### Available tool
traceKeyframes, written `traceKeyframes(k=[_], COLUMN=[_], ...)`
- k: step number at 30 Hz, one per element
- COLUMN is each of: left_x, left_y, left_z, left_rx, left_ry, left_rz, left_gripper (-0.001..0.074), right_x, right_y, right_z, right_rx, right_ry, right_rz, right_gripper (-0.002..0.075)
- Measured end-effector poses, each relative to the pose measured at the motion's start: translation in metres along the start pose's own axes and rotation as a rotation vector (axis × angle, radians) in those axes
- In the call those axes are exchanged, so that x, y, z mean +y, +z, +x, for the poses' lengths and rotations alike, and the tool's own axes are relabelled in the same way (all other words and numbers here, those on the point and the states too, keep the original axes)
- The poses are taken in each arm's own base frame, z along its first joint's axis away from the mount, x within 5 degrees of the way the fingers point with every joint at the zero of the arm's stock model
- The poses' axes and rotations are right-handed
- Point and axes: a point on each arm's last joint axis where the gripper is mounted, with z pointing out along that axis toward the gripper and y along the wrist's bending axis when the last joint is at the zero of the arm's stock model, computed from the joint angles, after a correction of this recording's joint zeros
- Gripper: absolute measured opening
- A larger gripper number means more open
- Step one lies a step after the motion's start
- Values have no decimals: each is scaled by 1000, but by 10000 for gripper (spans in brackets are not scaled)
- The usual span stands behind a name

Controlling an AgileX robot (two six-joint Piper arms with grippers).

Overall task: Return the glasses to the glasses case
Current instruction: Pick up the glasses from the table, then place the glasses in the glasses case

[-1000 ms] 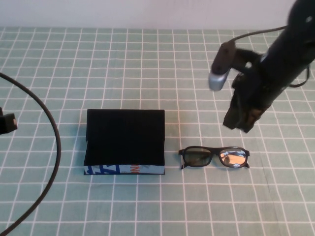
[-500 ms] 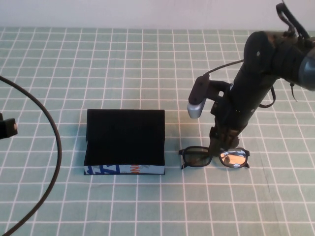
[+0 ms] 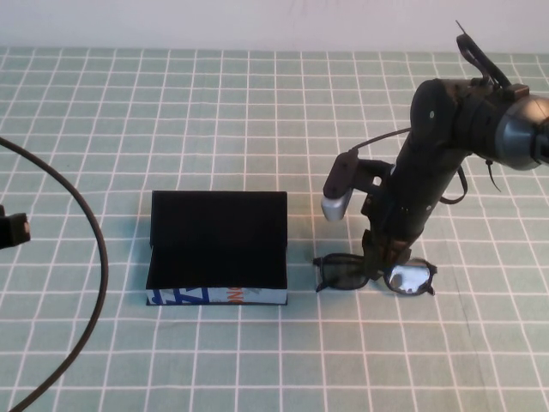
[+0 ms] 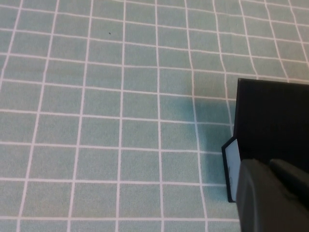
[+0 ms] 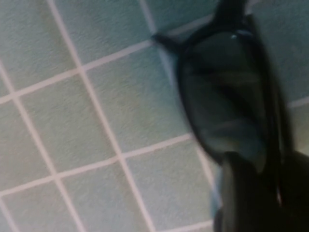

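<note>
On the green-checked desk (image 3: 257, 112) the glasses (image 3: 374, 275) lie flat, and the right gripper (image 3: 383, 260) is down on their bridge, its fingers (image 5: 251, 193) straddling the frame between the two lenses; whether they have closed on it I cannot tell. The glasses case (image 3: 216, 249) sits open well to the left of those fingers, lid raised. The left gripper (image 4: 270, 198) hangs high above the desk, well to the left of the case, its opening not visible. A black cable (image 3: 81, 257) curves across the desk at the left
</note>
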Motion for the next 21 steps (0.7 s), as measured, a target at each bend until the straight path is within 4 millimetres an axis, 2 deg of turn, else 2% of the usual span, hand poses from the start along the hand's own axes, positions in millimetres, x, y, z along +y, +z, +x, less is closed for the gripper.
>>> traceKeyframes(k=[3,5,14,17,21], left_x=[0,0,0,0,0], left_y=[0,0,0,0,0], left_z=[0,0,1,1,0], left_rx=[2,4,12,12,5], left_ry=[0,0,0,0,0], left_rz=[0,-1,-3,-3,-1], left_gripper=[1,2,1,2,2], right_x=[2,1,-2,6,31], right_y=[-4,-10,-56,-68,-72], right_z=[0,-4,-40,-56,-82], right_rx=[14,9,-201,-265,-294], right_ry=[-3,-9,-23,-51,-130], right_rz=[-27,-28,17,16,8], right_gripper=[60,24,12,12,12])
